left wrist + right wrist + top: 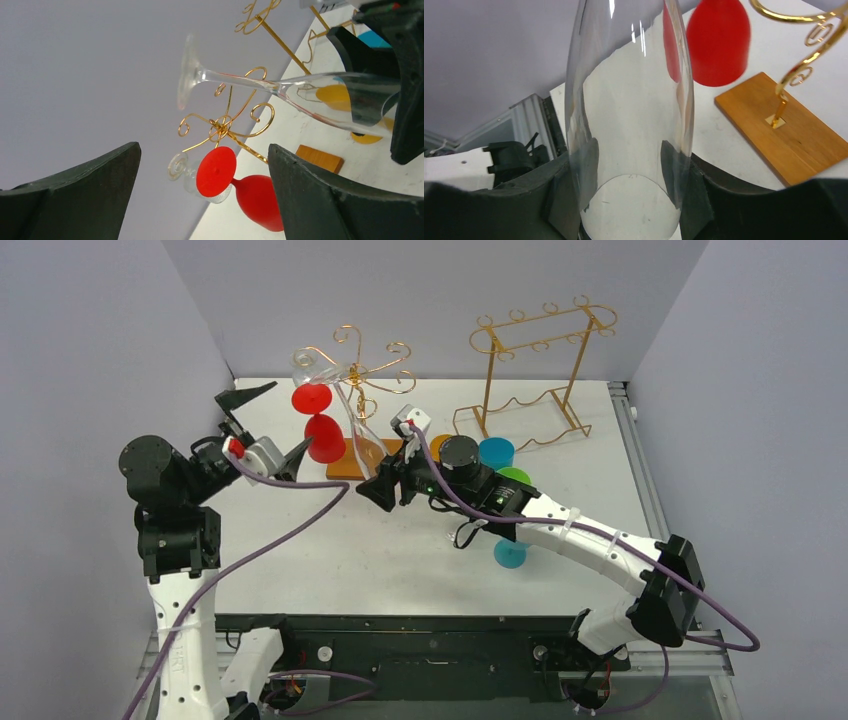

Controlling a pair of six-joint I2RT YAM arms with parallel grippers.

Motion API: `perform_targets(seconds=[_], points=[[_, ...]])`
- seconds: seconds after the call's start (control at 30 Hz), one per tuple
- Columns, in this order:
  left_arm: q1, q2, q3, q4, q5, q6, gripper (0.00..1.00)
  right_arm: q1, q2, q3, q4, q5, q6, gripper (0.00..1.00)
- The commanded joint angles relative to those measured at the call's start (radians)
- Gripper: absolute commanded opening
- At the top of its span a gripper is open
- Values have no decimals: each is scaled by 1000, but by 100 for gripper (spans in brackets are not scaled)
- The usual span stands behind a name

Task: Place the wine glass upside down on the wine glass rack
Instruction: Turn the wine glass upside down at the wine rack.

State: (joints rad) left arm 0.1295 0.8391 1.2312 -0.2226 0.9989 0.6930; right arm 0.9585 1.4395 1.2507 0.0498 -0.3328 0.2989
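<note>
Nearly: clamped the wine glass (629, 100) by its bowl in the right claw (629, 185), foot up near the rack's (356, 370) curls. Spread the left claw (204, 147) wide, empty. Had yet to hook the stem and let go.

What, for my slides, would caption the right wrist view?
Right gripper holds a clear wine glass by its bowl; red glass and wooden rack base beyond.

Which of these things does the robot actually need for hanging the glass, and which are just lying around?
In use: clear wine glass, wine glass rack, right gripper holding it.
Just there: red glass, tall frame rack, blue cup, green cup.
</note>
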Motion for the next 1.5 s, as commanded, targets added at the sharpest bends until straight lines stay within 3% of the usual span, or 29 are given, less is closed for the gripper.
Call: perform_targets(seconds=[0.0,0.13,0.37,0.67,1.47], points=[[-3,42,44,86,-132,-301,96,-22,-24,-43,155,127,-10,0],[-4,72,82,67,-223,-468,96,-41,-4,-95,221,204,-10,0],[-7,134,131,33,-287,-606,96,-75,49,-170,384,292,-2,0],[-34,193,203,-118,-382,-590,96,-109,169,-156,477,287,15,0],[-72,218,235,-173,-405,-576,96,-91,387,-106,705,193,35,0]])
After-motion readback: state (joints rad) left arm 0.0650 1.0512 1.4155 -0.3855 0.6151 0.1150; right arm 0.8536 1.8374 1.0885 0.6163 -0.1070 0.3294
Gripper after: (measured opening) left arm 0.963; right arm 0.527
